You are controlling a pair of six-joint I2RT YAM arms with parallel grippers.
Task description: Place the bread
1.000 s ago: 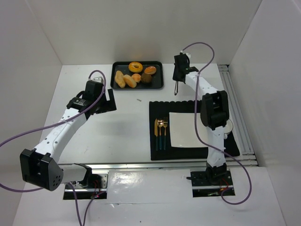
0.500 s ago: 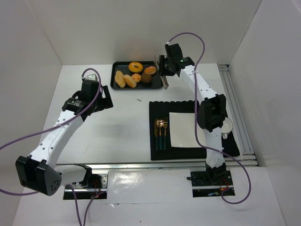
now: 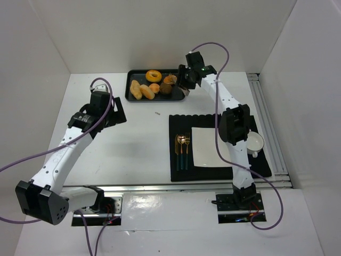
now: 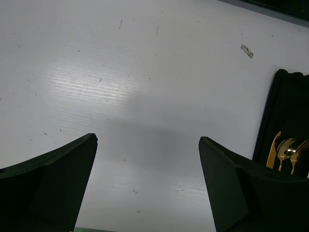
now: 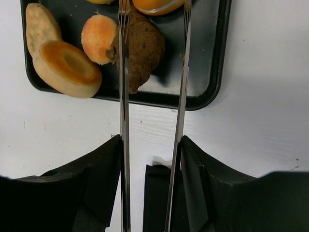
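Note:
Several breads lie in the black tray (image 3: 131, 81): a ring doughnut (image 3: 154, 75), long rolls (image 3: 137, 89), a small round bun (image 5: 99, 37), an orange glazed bun (image 5: 157, 5) and a dark brown bread (image 5: 145, 48). My right gripper (image 3: 185, 84) (image 5: 150, 145) holds metal tongs (image 5: 182, 92), whose two arms stand apart. The tong tips straddle the orange glazed bun at the tray's right end. A white plate (image 3: 209, 145) rests on the black placemat (image 3: 224, 121). My left gripper (image 3: 119, 112) (image 4: 147, 140) hangs open over bare table, holding nothing.
Gold cutlery (image 3: 182, 151) (image 4: 288, 152) lies on the placemat left of the plate. A white cup (image 3: 256, 143) stands at the mat's right edge. A small scrap (image 3: 157, 112) lies on the table below the tray. White walls enclose the table.
My right arm swung left from beside the tray to over its right end, and the tongs spread apart. The left arm drew back slightly to the left.

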